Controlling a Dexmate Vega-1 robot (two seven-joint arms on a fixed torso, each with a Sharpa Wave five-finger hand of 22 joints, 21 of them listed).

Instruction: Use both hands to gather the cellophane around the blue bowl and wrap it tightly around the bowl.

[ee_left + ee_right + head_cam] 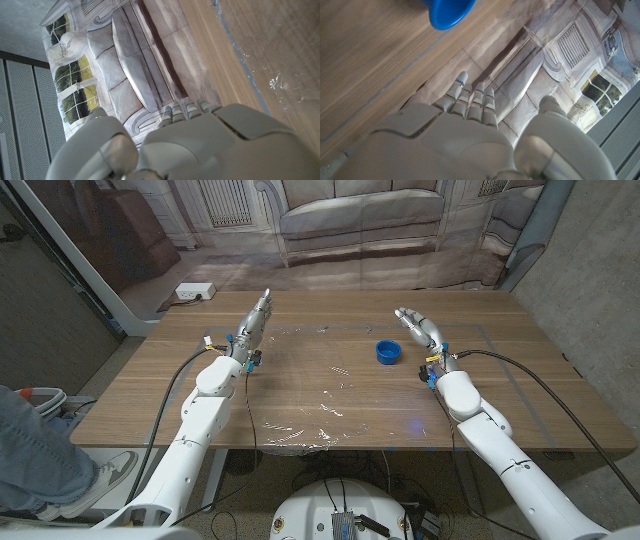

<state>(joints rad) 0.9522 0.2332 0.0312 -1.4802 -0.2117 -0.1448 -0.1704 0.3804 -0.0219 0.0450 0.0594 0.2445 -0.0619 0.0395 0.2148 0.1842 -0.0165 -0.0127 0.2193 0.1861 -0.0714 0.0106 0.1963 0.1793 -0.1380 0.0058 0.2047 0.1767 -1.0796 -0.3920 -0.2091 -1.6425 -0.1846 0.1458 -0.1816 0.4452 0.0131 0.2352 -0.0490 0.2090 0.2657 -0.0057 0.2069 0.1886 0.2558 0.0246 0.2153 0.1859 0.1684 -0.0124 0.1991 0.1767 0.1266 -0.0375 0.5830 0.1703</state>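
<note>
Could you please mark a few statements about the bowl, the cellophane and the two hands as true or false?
1. The bowl stands on the cellophane. True.
2. The right hand holds the bowl. False: it is beside the bowl, apart from it, holding nothing.
3. The left hand is near the sheet's far left corner. True.
4. The cellophane is gathered around the bowl. False: it lies spread on the table.

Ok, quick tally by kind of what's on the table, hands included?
Blue bowl: 1
Cellophane sheet: 1
Robot hands, left hand and right hand: 2
Total: 4
</note>
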